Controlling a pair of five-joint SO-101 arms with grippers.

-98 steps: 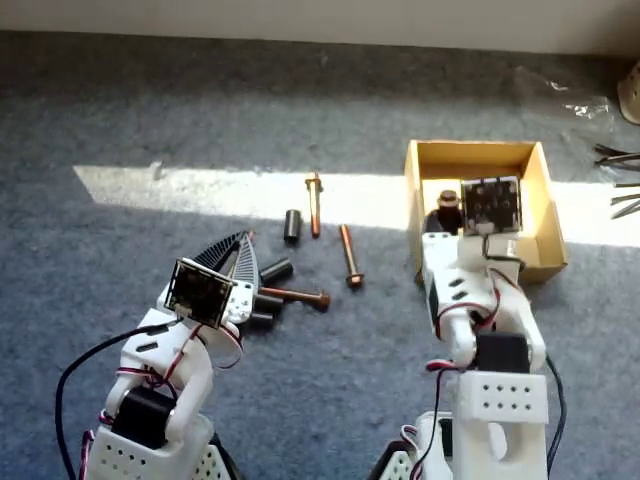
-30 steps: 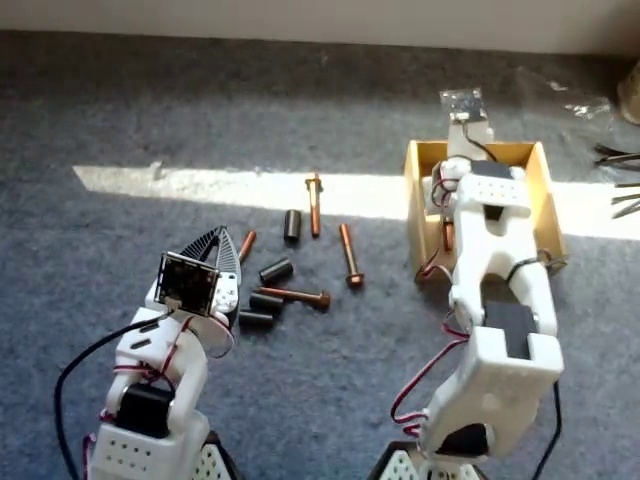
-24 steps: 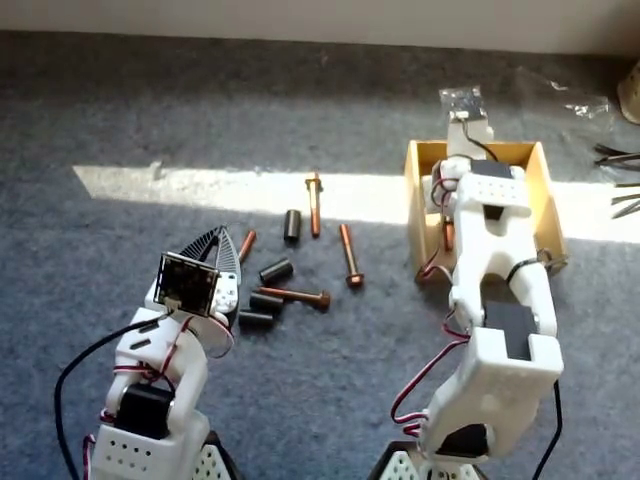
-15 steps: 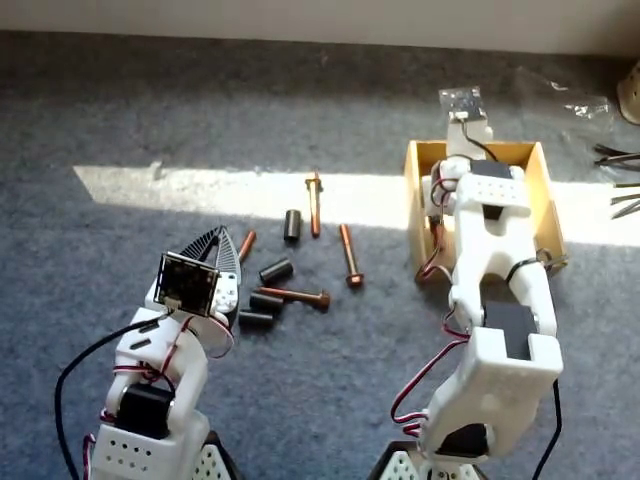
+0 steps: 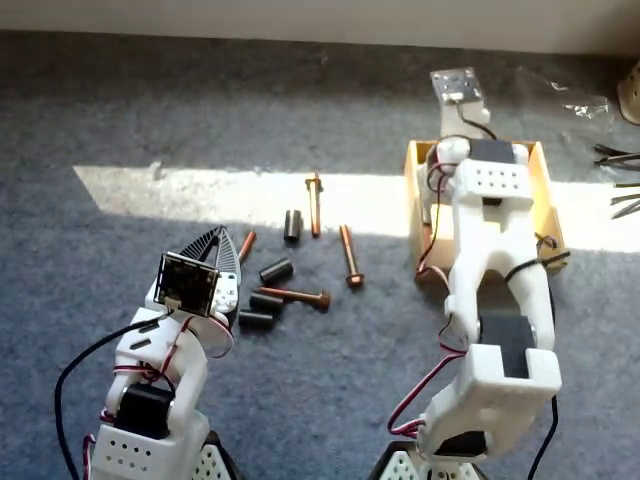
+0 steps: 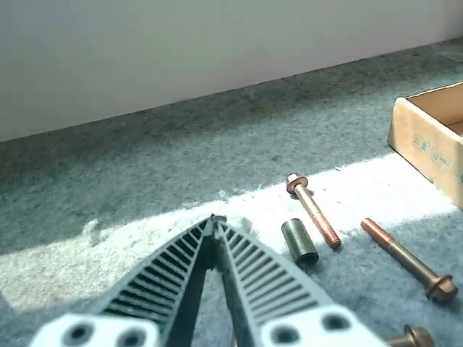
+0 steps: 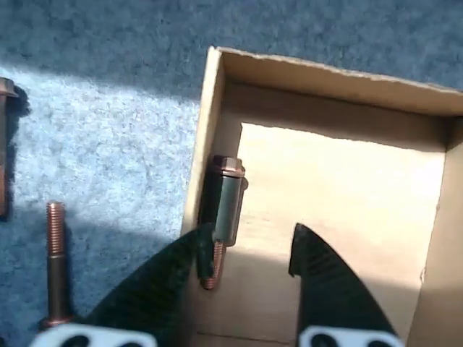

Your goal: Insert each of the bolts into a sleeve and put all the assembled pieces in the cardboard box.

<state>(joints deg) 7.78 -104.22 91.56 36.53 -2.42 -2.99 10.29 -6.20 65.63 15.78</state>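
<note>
The right pincer is held partly open over the cardboard box, with nothing gripped. One bolt in its sleeve is laid inside the box, against its wall. The left pincer is closed and empty, well apart from the box, near the loose bolts.

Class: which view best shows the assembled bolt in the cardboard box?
Right wrist view: the assembled bolt lies clear against the cardboard box wall. High view: the right arm covers it. Left wrist: box exterior.
</note>
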